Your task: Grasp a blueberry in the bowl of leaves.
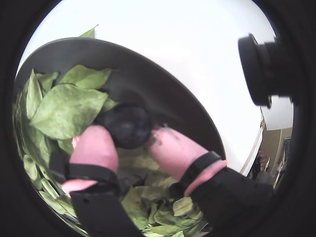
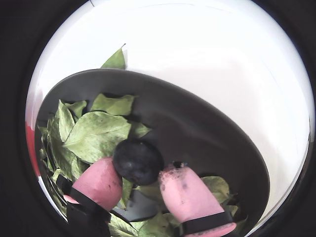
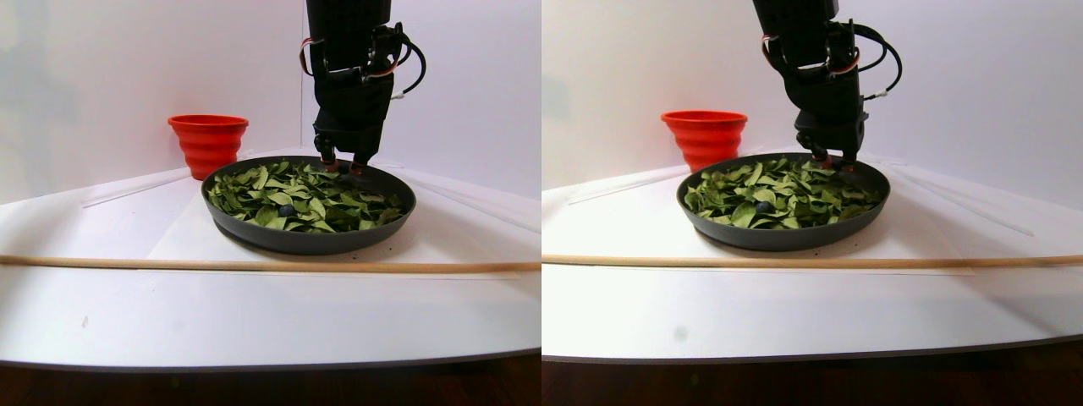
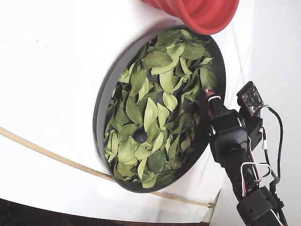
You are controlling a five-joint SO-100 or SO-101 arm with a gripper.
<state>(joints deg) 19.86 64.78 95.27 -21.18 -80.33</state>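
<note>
My gripper point(image 1: 129, 134) has pink fingertips closed on a dark blueberry point(image 1: 129, 124), one tip on each side of it; both wrist views show this point(image 2: 139, 169). The berry point(image 2: 138, 160) sits at the edge of the green leaves point(image 2: 96, 136), over a bare part of the dark grey bowl point(image 2: 207, 133). In the stereo pair view the gripper point(image 3: 343, 165) reaches down into the far side of the bowl point(image 3: 305, 239). A second blueberry point(image 3: 286, 209) lies among the leaves point(image 3: 305, 199) near the front, and it also shows in the fixed view point(image 4: 139, 136).
A red ribbed cup point(image 3: 207, 139) stands behind the dish on the left. A thin wooden stick point(image 3: 254, 265) lies across the white table in front of the dish. A black camera module point(image 1: 259, 69) sticks out at the right of a wrist view.
</note>
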